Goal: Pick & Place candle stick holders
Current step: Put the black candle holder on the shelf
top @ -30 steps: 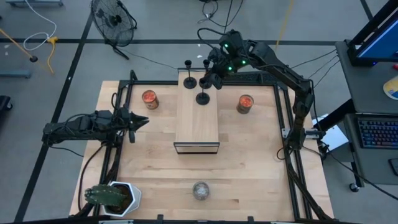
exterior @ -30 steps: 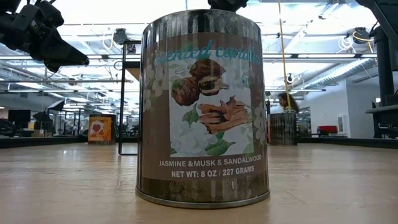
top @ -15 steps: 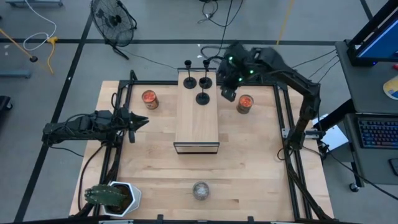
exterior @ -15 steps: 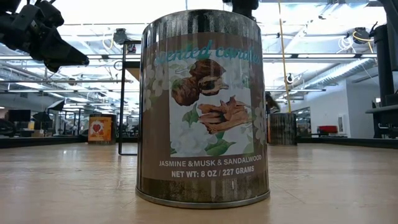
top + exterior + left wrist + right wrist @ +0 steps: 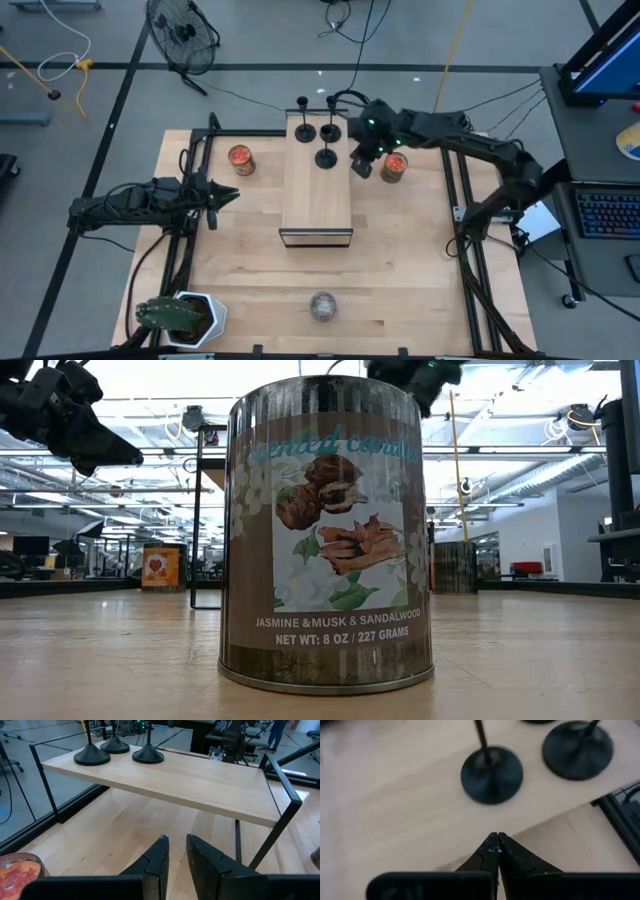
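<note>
On top of the raised wooden shelf (image 5: 317,187) in the middle of the table (image 5: 400,270), three candle stick holders stand close together at the far end. Each one is matte black, with a round disc base that rises in a gentle cone to a thin upright stem. From above, two of them stand side by side near the far edge, the left holder (image 5: 304,132) and the middle holder (image 5: 331,131), and the third holder (image 5: 326,157) stands a little nearer to the centre of the shelf. All three are upright, and their bases are apart from each other, though the two far ones are very near. In the left wrist view the same three bases show in a row on the shelf, but the tops of the stems are cut off, so the small cups cannot be seen there.

The right end effector (image 5: 362,166) hangs just beside the right edge of the shelf, between the third holder and a tin with an orange-red top (image 5: 394,167). Its fingers are pressed together with no gap, and they hold nothing; in the right wrist view the closed tips point at the shelf edge below a holder base (image 5: 491,774).

The left end effector (image 5: 221,196) waits over the left part of the table, pointing toward the shelf. Its fingers (image 5: 158,860) stand slightly apart, with a narrow gap, and nothing is between them.
</note>
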Available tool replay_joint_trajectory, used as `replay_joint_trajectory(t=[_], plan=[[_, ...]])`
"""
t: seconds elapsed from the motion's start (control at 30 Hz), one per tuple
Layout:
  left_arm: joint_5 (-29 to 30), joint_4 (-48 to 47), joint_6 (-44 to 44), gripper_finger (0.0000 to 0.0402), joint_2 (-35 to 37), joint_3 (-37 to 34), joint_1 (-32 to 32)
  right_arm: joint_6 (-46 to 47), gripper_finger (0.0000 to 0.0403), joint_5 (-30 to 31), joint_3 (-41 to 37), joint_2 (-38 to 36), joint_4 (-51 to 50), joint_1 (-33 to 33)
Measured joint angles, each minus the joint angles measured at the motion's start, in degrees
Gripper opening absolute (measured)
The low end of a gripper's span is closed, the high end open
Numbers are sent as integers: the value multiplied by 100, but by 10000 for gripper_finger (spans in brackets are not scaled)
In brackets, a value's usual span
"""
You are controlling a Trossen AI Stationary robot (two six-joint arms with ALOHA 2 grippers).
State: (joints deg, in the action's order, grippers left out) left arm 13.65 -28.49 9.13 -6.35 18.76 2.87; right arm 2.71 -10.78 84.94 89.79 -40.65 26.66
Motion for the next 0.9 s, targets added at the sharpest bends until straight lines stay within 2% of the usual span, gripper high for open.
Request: replay_joint_trajectory(t=[0.07, 0.17, 0.33, 0.9], plan=[[0, 0, 1, 72, -2, 0, -1, 261, 0, 4, -548, -226, 814, 1], [3, -1, 2, 72, -2, 0, -1, 555, 0, 2, -1181, -409, 1518, -5], [60, 0, 8, 72, 0, 0, -1, 818, 0, 4, -1758, -379, 2449, -3], [190, 2, 214, 72, 0, 0, 0, 668, 0, 23, -1820, -142, 3134, -18]])
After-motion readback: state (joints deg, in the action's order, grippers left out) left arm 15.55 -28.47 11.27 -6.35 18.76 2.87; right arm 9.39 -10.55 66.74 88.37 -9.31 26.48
